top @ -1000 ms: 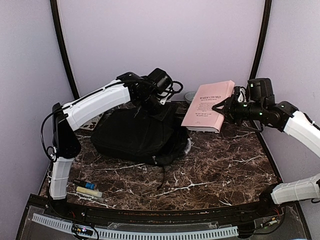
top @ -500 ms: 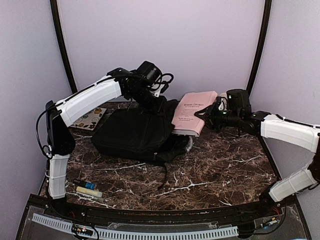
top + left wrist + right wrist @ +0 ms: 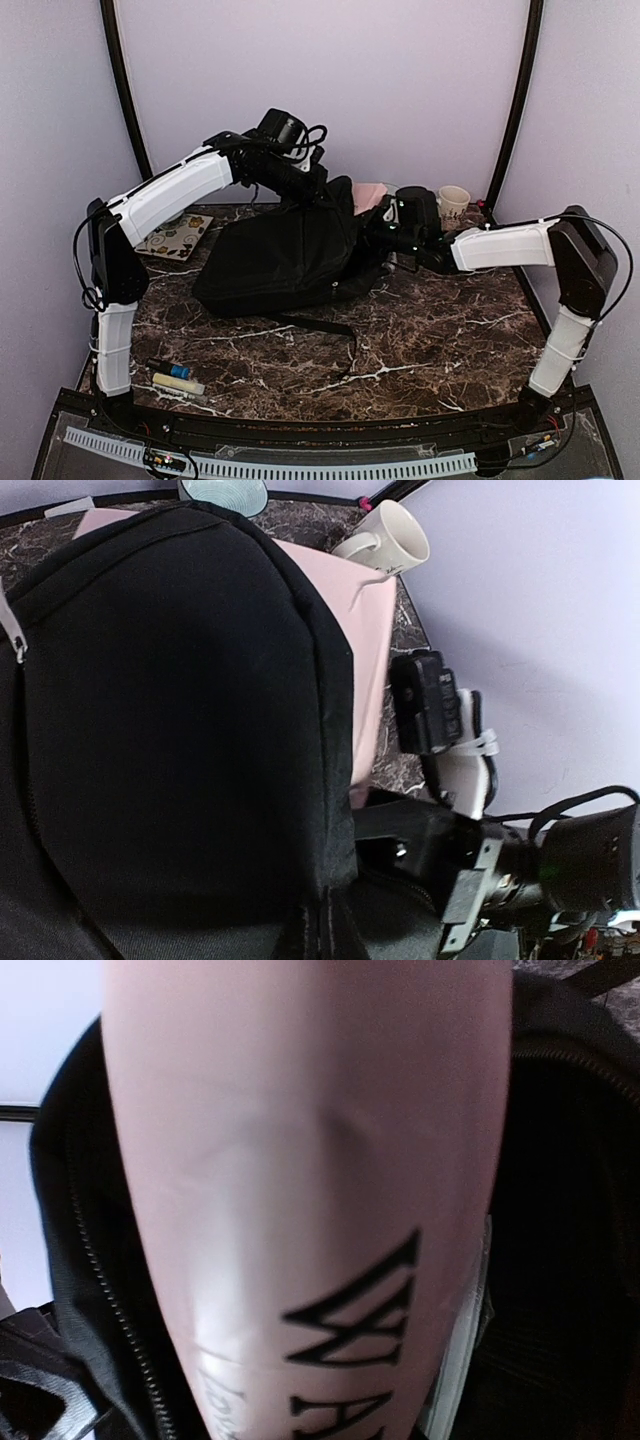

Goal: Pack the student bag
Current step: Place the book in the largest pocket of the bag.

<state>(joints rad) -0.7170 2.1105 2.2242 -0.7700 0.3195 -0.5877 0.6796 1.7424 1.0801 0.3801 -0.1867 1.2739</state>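
Observation:
The student bag (image 3: 290,255) is a large black soft bag lying at the table's middle left. My left gripper (image 3: 318,190) is shut on its upper rear edge and holds the flap lifted, so the mouth faces right. My right gripper (image 3: 385,225) is shut on a pink book (image 3: 372,193), most of which is inside the mouth. In the left wrist view the book (image 3: 365,630) lies under the raised black flap (image 3: 170,730). In the right wrist view the book's cover (image 3: 300,1210) fills the frame, hides my fingers and has the bag's zipped opening (image 3: 560,1210) around it.
A white mug (image 3: 453,200) stands at the back right, close behind the right arm. A grey bowl (image 3: 222,492) sits behind the bag. A patterned notebook (image 3: 175,237) lies at the left. Pens (image 3: 172,377) lie at the front left. The bag's strap (image 3: 320,325) trails forward.
My right arm has moved left and down with the pink book, sliding it into the bag's mouth. My left gripper has moved up and back-left, lifting the flap.

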